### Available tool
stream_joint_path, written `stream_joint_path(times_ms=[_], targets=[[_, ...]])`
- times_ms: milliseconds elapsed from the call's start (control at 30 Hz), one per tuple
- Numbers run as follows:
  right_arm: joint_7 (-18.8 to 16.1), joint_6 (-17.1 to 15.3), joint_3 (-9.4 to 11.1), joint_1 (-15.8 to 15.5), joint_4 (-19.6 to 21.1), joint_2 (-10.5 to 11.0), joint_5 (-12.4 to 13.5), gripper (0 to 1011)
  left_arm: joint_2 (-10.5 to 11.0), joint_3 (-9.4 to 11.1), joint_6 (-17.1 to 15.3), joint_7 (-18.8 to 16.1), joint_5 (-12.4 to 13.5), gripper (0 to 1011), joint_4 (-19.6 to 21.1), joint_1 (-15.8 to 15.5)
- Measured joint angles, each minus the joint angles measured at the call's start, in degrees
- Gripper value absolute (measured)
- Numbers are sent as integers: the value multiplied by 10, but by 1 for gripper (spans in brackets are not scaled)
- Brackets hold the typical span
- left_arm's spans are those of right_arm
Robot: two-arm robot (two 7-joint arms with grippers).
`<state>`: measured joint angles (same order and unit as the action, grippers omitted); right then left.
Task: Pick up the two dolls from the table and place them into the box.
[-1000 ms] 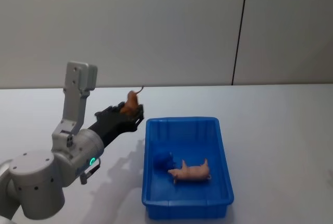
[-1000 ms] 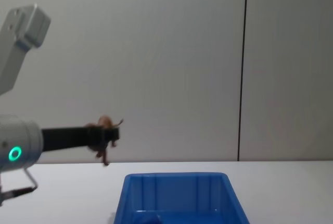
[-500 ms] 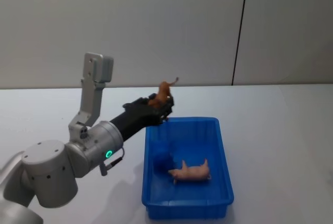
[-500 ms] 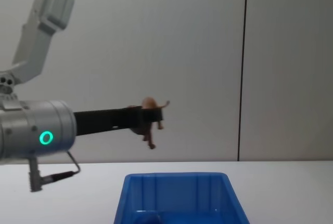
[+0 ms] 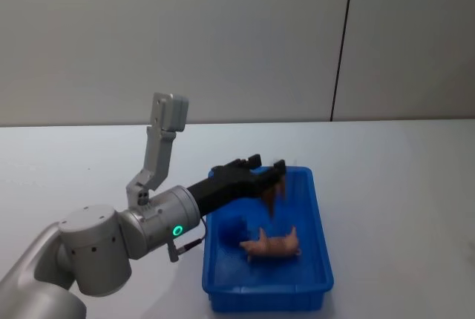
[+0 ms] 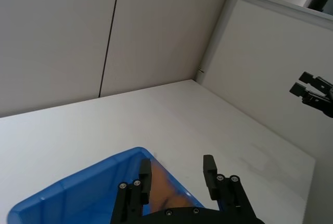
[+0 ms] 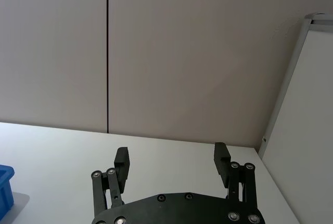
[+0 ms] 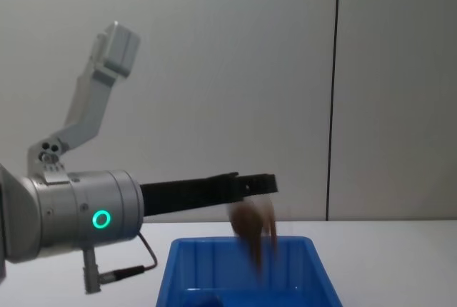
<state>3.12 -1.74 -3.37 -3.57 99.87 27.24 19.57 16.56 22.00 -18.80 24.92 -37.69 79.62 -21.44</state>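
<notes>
The left end effector reaches over the far half of the box, fingers apart and holding nothing. Just below them the brown doll is a blur in the air, free of the fingers and above the box floor; from the chest it hangs at the box's far rim. The pink doll lies on the box floor, near the right wall. The box sits on the bench. The right end effector is held with fingers wide apart above bare bench.

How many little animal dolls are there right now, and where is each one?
2. The pale pink doll lies inside the bright blue plastic bin; the blurred reddish-brown doll is in mid-air over the bin, below the open left gripper.
</notes>
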Motion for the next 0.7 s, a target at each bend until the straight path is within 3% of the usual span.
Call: stream_joint_path(times_ms=[267, 500, 700], targets=[[0, 0, 0, 0, 0, 0, 0, 1001, -8, 6, -1, 27, -6, 808, -23, -8], [0, 0, 0, 0, 0, 0, 0, 1001, -8, 6, 8, 28, -5, 1001, -23, -9], [0, 0, 0, 0, 0, 0, 0, 1001, -4, 5, 34, 16, 5, 1001, -8, -5]])
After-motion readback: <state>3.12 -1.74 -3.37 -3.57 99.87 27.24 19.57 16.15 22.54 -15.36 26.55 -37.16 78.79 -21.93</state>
